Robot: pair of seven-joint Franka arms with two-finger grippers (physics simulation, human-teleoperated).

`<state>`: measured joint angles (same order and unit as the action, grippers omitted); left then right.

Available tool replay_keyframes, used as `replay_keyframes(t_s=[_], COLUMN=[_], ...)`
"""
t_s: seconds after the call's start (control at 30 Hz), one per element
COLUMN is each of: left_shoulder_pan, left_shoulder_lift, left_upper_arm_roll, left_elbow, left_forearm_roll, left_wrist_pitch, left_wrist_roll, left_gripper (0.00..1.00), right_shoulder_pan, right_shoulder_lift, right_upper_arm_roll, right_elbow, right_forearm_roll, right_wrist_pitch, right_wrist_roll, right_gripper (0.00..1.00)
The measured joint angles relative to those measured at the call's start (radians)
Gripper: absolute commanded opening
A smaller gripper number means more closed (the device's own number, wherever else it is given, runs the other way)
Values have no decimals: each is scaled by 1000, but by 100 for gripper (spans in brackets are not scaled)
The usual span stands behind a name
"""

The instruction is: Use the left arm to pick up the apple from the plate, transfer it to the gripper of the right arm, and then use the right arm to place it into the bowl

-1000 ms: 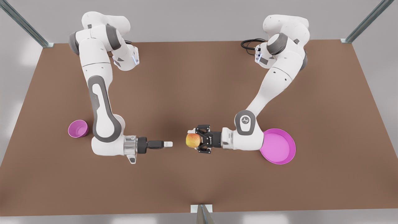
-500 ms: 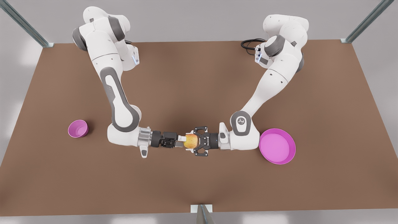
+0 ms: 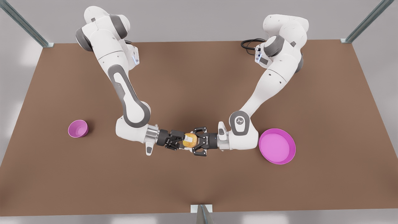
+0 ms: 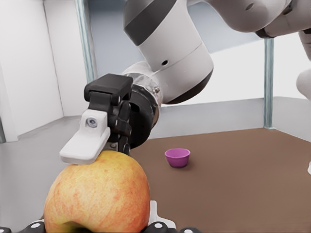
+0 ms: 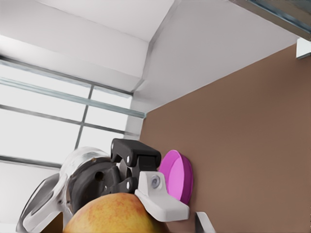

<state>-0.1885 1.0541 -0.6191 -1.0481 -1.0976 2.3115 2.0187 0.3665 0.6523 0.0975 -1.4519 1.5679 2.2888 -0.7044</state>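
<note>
Meeting mid-table: left gripper [image 3: 193, 140] clamps apple, right gripper [image 3: 183, 141] still open around it.

We see a brown table [image 3: 192, 84] spanning most of the frame, with grey floor around it. Metal frame posts [image 3: 23, 22] run diagonally at the upper left and upper right corners, and another metal post [image 3: 201, 213] stands at bottom centre.
</note>
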Motion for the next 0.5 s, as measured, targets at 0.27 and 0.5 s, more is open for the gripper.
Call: replay_keyframes(t_s=[0.27,0.5], left_shoulder_pan=[0,6], left_shoulder_lift=[0,0], left_upper_arm_roll=[3,4], left_elbow=[0,-8], left_forearm_roll=[0,1], left_wrist_pitch=[6,6], left_wrist_roll=[71,102], left_gripper=[76,100], right_shoulder_pan=[-9,-12], right_shoulder_lift=[-7,-9], right_upper_arm_roll=[73,76], right_elbow=[-22,-21], right_forearm_roll=[1,7], right_wrist_pitch=[83,120], right_wrist_roll=[-62,-111], right_gripper=[84,69])
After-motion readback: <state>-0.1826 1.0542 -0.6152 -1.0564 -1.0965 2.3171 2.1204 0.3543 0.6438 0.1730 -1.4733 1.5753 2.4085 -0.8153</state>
